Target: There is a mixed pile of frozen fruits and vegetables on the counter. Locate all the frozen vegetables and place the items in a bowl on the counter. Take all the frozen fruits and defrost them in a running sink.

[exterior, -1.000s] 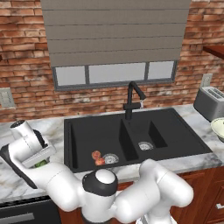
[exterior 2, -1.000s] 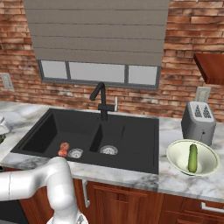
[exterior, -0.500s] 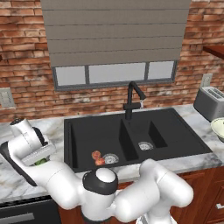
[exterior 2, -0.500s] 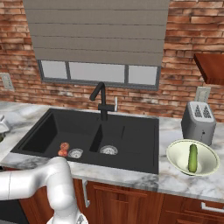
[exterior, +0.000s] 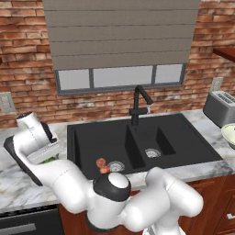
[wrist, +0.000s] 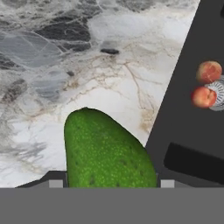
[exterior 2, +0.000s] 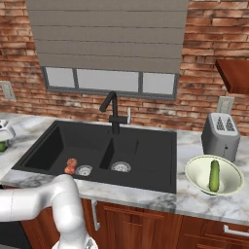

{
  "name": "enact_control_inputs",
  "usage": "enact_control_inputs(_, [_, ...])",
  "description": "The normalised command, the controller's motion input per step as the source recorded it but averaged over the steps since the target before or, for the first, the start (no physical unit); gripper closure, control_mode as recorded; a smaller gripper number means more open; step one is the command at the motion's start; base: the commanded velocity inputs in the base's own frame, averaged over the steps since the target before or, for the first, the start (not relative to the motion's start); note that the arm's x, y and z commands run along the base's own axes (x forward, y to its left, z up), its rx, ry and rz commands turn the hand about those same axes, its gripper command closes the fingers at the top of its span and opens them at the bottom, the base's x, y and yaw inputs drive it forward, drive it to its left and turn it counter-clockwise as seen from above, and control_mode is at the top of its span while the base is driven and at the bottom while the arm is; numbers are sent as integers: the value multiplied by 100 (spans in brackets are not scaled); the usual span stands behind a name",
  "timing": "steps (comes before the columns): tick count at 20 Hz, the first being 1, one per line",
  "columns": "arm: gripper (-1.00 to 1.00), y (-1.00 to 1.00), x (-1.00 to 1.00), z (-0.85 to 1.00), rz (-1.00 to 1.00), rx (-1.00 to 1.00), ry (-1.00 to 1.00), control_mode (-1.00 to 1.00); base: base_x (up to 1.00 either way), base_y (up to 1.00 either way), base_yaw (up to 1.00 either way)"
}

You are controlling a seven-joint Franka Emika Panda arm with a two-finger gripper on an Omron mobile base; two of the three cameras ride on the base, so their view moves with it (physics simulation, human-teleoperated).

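My gripper (wrist: 108, 183) is shut on the round bright-green vegetable (wrist: 105, 153), held just above the white marble counter (wrist: 87, 65) left of the sink. From the left base view the gripper (exterior: 45, 155) hangs at the far left with a sliver of green (exterior: 47, 160) under it. Both reddish frozen fruits (exterior: 103, 165) lie by the drain in the left basin of the black sink (exterior: 92, 142), also seen as fruits (wrist: 205, 83) from the hand. The cream bowl (exterior 2: 194, 177) stands on the right counter with the dark-green cucumber (exterior 2: 214, 175) in it.
A tall black faucet (exterior 2: 113, 109) rises behind the divider between the basins. A silver toaster (exterior 2: 220, 136) stands behind the bowl at the right. The brick wall and window run along the back of the counter.
The hand has risen slightly at the far left with the green vegetable in it. Nothing else has moved.
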Motion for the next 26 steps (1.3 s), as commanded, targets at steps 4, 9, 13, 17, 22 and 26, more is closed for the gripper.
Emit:
enact_control_inputs(4, [100,-42,0,29,0,0,0,-100,0,0,0])
enact_control_inputs(9, [100,-43,0,23,0,1,0,-100,0,0,0])
enact_control_inputs(13, [100,-48,0,19,0,2,-1,-100,0,0,0])
enact_control_inputs(17, [100,-50,-2,15,0,3,-4,-100,0,0,0])
enact_control_inputs(22, [100,-54,-14,5,0,4,-10,-100,0,0,0])
enact_control_inputs(26, [100,-56,-18,8,0,4,-12,-100,0,0,0])
